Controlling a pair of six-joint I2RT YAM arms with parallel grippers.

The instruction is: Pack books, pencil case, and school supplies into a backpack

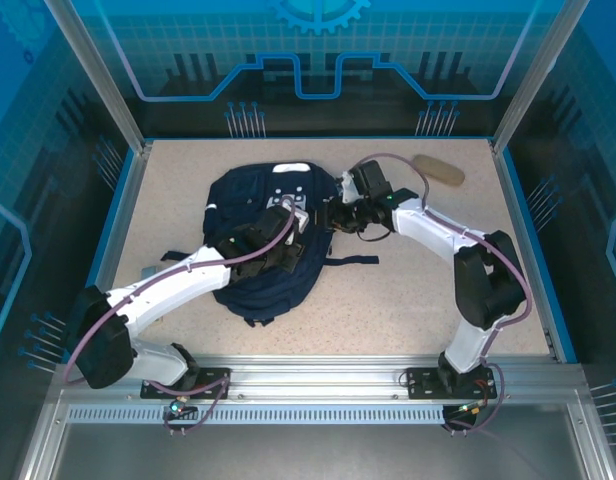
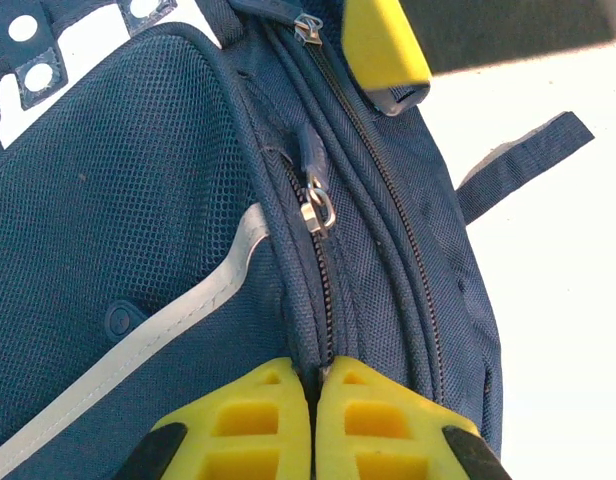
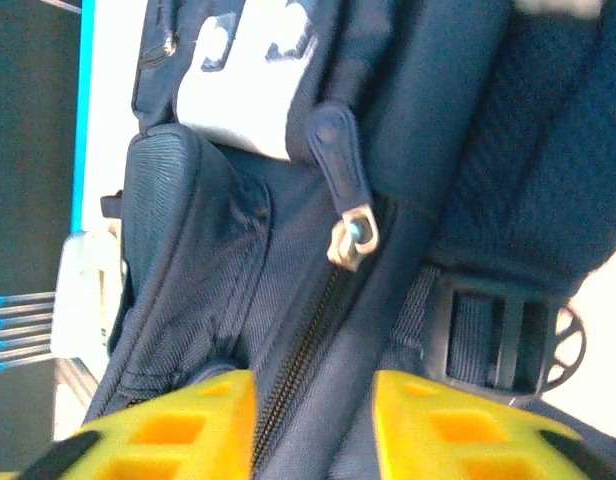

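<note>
Yellow ribbed fingers of the left gripper point(image 2: 319, 385) sit closest in the left wrist view, pressed tight together with the zip track of the large navy-blue fabric backpack point(image 1: 238, 200) running in between them, so they pinch the bag at that seam. Just beyond them on the same track hangs a small metal zip pull point(image 2: 316, 205) with a dark fabric tab. A thin white stripe point(image 2: 188, 310) crosses the mesh panel to the left, and white patches point(image 2: 28, 60) show at the top corner. A dark strap point(image 2: 523, 160) trails off the bag's right side onto the pale speckled table point(image 1: 408, 290). At the top of that view one yellow fingertip point(image 2: 383, 45) of the other arm touches the bag's edge. From the right wrist, the right gripper point(image 3: 313, 430) has its two yellow fingers spread apart, with a second zip line passing between them; they close on nothing. Ahead of them lies a metal slider with a rounded navy tab point(image 3: 350, 230), and to the right a black plastic buckle point(image 3: 498, 330) on webbing. From above, the backpack lies flat left of the middle of the table with both arms reaching onto its upper right part. The small oblong tan-brown pencil case point(image 1: 438, 168) rests well apart from it, near the far right corner.
</note>
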